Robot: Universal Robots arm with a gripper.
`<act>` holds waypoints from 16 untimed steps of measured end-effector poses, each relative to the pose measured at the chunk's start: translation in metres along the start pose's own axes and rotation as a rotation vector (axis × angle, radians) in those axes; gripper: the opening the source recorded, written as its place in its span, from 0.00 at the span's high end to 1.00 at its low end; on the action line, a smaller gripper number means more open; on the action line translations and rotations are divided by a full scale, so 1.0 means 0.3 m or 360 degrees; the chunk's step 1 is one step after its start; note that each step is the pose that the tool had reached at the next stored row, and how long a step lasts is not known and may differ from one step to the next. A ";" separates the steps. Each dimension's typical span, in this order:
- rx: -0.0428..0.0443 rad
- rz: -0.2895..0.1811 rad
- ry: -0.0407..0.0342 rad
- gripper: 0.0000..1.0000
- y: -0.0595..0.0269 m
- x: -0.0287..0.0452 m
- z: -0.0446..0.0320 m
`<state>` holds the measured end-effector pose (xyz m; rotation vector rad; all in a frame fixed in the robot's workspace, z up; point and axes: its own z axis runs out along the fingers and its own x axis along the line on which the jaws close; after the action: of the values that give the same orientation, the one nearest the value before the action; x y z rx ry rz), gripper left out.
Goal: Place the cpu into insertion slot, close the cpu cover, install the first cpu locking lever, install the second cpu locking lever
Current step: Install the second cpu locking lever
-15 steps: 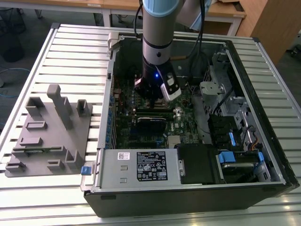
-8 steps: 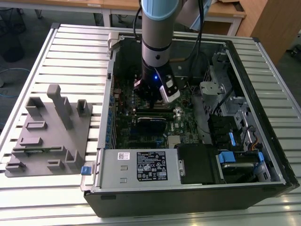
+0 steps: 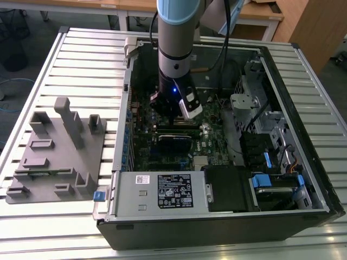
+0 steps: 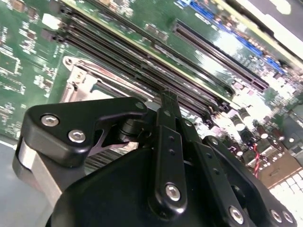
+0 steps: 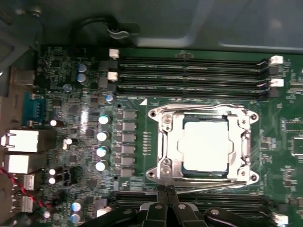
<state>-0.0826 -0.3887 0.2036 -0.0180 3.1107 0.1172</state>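
1. Inside the open computer case (image 3: 320, 179), the cpu (image 5: 206, 144) sits seated in the insertion slot (image 5: 204, 176) on the green motherboard (image 5: 71, 85), its pale top showing through the window of the cpu cover (image 5: 166, 142), which lies closed over it.
2. Thin wire locking levers (image 5: 199, 108) run along the cover's edges but the one on the gripper's side angles away and appears not yet latched, though that is a judgement.
3. The gripper (image 5: 166, 191) hovers just beside the socket's edge, by the memory slots (image 5: 189, 68), fingertips pressed together and holding nothing.

Robotics lab: slatted metal bench (image 3: 65, 49), opened computer case (image 3: 282, 162), wooden desks (image 3: 260, 13).
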 end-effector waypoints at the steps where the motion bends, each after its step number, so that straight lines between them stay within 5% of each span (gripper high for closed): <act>1: 0.0000 0.0001 0.0000 0.89 0.000 0.004 0.001; 16: 0.0000 0.0003 0.0000 0.89 0.016 0.020 0.005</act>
<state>-0.0886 -0.3838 0.2022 -0.0150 3.1107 0.1172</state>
